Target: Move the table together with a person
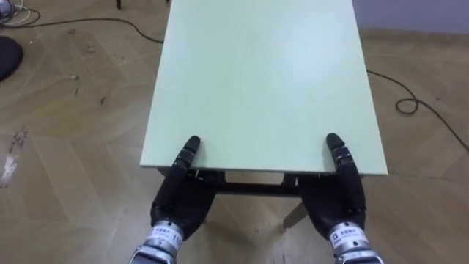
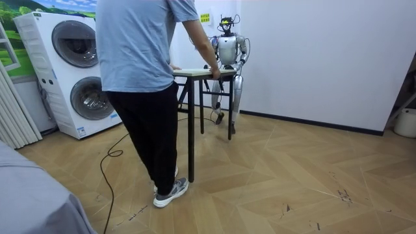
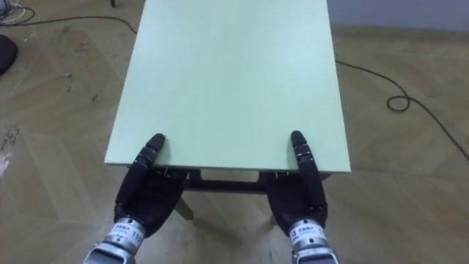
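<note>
Parquet floor (image 1: 66, 110) is seen beneath and all round the table (image 1: 264, 81). At the table's near edge the left hand (image 1: 179, 196) is clamped on the top, its thumb laid over the pale green surface and its palm tucked under the rim. The right hand (image 1: 338, 194) is set the same way near the other corner of that edge. The table thus lies directly ahead of both hands, pinched at its near short edge and stretching away from the robot.

At the table's far end a person (image 2: 140, 58) stands with an arm reached down to the top. A cable (image 1: 410, 103) is looped on the floor to the right of the table, and washing machines (image 2: 78, 71) are stacked off to the table's side. Whether the table's legs are off the floor cannot be told.

For the carry to go well, both grips should be held level and equally firm. The top should be held flat and the pace matched to the person's. The looped cable should be avoided by legs and feet.
</note>
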